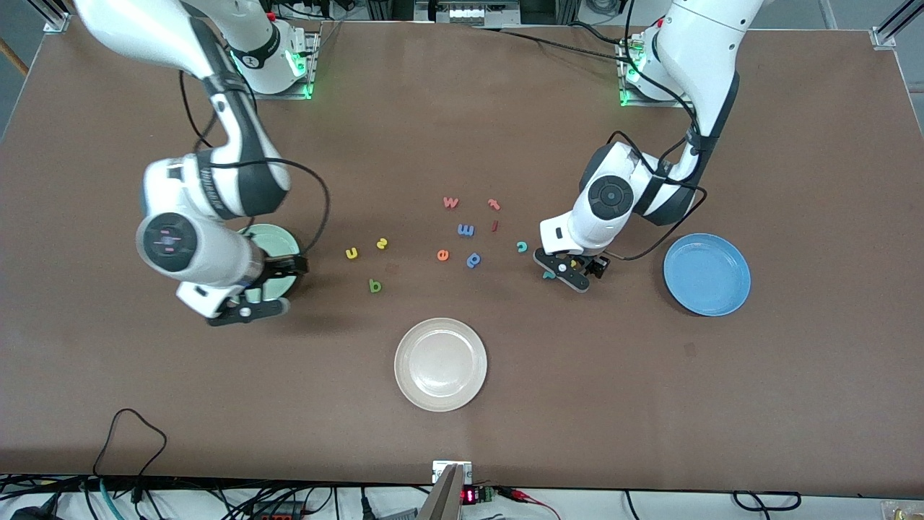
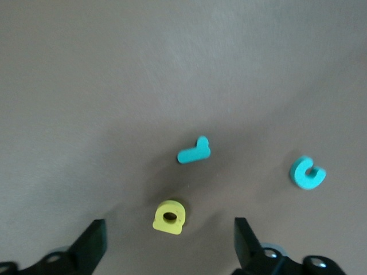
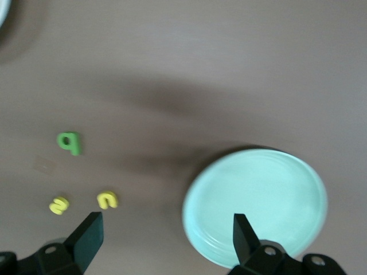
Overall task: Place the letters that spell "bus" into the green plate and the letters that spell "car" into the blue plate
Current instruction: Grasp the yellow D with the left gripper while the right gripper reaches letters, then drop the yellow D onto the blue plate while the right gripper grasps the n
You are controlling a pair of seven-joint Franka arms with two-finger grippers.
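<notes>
While my left gripper [image 1: 562, 273] hangs low over the table with its jaws spread and nothing in them, the yellow "a" [image 2: 170, 217] lies between its fingertips [image 2: 92, 243] in the left wrist view, untouched. Just beside it lie the teal "r" [image 2: 194, 152] and the teal "c" [image 2: 307, 172], all near the sky-blue plate [image 1: 707, 274] at the left arm's end of the table; that plate holds no letters. My right gripper [image 1: 261, 290] is moving over the mint-green plate [image 3: 255, 206], jaws wide and holding nothing. I see the dark green "b" [image 1: 374, 286], the yellow "u" [image 1: 351, 253] and the yellow "s" [image 1: 382, 244] lying on the table beside that plate, toward the centre. A cream-white plate [image 1: 440, 365] lies nearest the front camera.
</notes>
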